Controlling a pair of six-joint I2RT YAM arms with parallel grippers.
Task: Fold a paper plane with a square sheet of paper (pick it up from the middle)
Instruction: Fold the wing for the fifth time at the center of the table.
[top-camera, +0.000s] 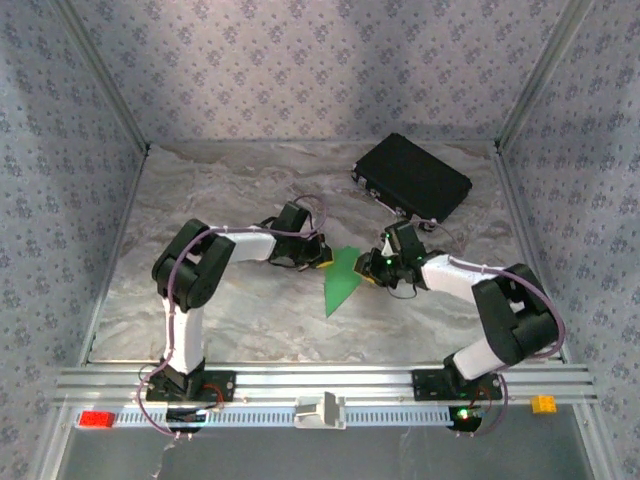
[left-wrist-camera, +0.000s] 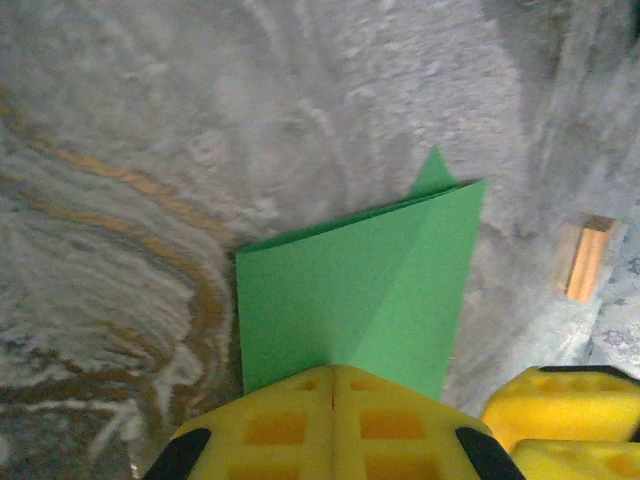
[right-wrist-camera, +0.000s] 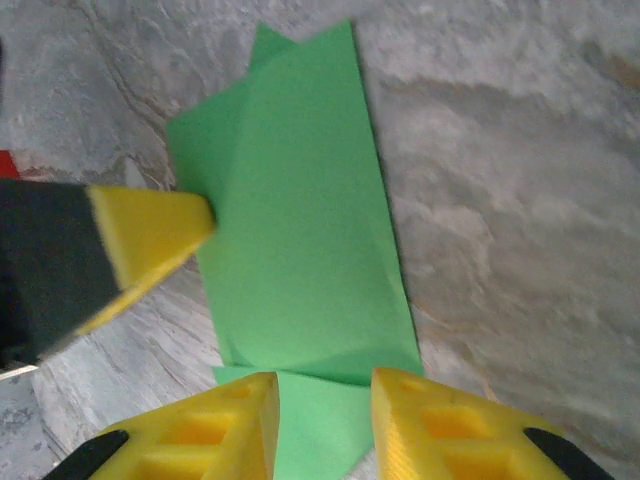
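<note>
The bright green sheet of paper (top-camera: 341, 279) lies folded on the marble table, a long creased shape with its point toward the near edge. My left gripper (left-wrist-camera: 333, 372) is shut, and its joined yellow tips rest on the paper's (left-wrist-camera: 350, 290) edge; from the right wrist it appears as a yellow wedge (right-wrist-camera: 150, 240) touching the sheet's left side. My right gripper (right-wrist-camera: 325, 405) is open and stands over the wide far end of the paper (right-wrist-camera: 300, 230), one finger on each side of a folded flap. The two grippers (top-camera: 325, 255) (top-camera: 372, 268) flank the sheet.
A black rectangular case (top-camera: 412, 177) lies at the back right. A small wooden block (left-wrist-camera: 585, 258) sits on the table beside the paper. On the front rail are a red block (top-camera: 97, 419), a white piece (top-camera: 320, 411) and an orange block (top-camera: 543, 404).
</note>
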